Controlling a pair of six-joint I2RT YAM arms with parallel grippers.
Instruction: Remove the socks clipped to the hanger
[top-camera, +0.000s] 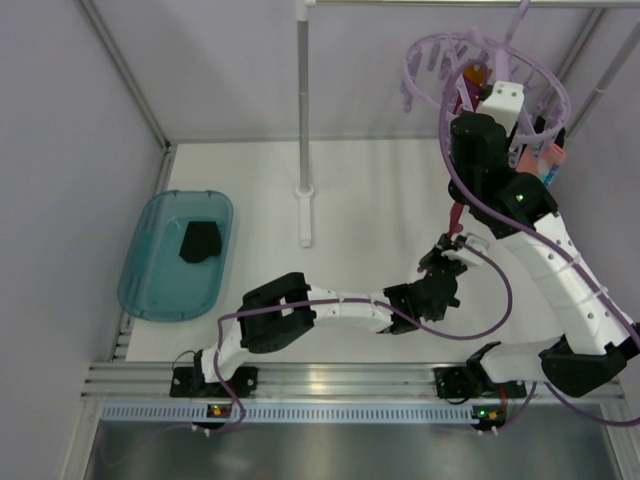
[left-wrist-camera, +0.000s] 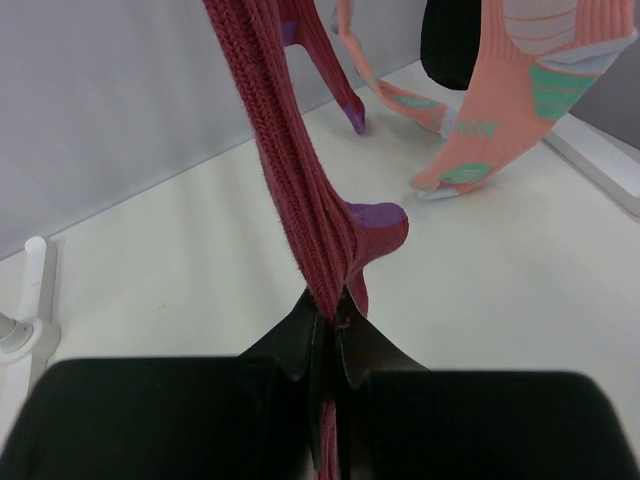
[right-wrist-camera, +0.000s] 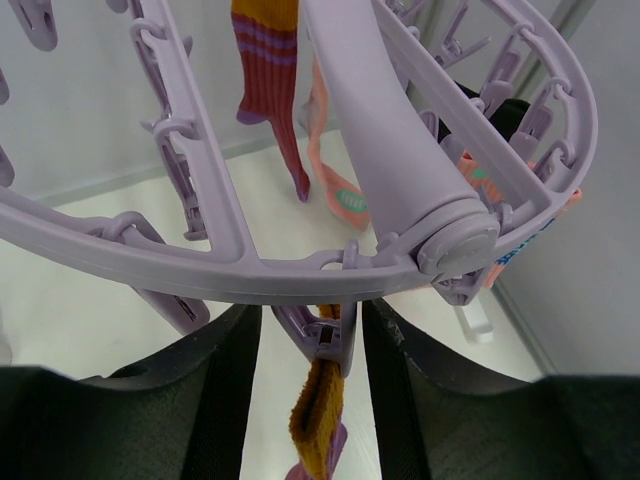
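Done: one black sock (top-camera: 200, 241) lies in the teal tub (top-camera: 135, 290), at left.
Left to do: the hanger (right-wrist-camera: 380, 150), far right, carries salmon pink socks (left-wrist-camera: 500, 110) and others.
Left gripper (left-wrist-camera: 325, 320): jaws pressed together on the toe end of the magenta-red sock (left-wrist-camera: 300, 180).
Right gripper (right-wrist-camera: 312, 320): jaws spread either side of a peg (right-wrist-camera: 322, 345) biting an orange cuff; probably that sock's.
Sock: ribbed knit, purple toe, taut below the hanger.

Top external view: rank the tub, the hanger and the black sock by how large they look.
1-2. The tub and the hanger look about alike. The hanger hangs nearer the camera and the right arm hides part of it, so I do not rank them.
3. The black sock, lying in the tub, is clearly smallest.
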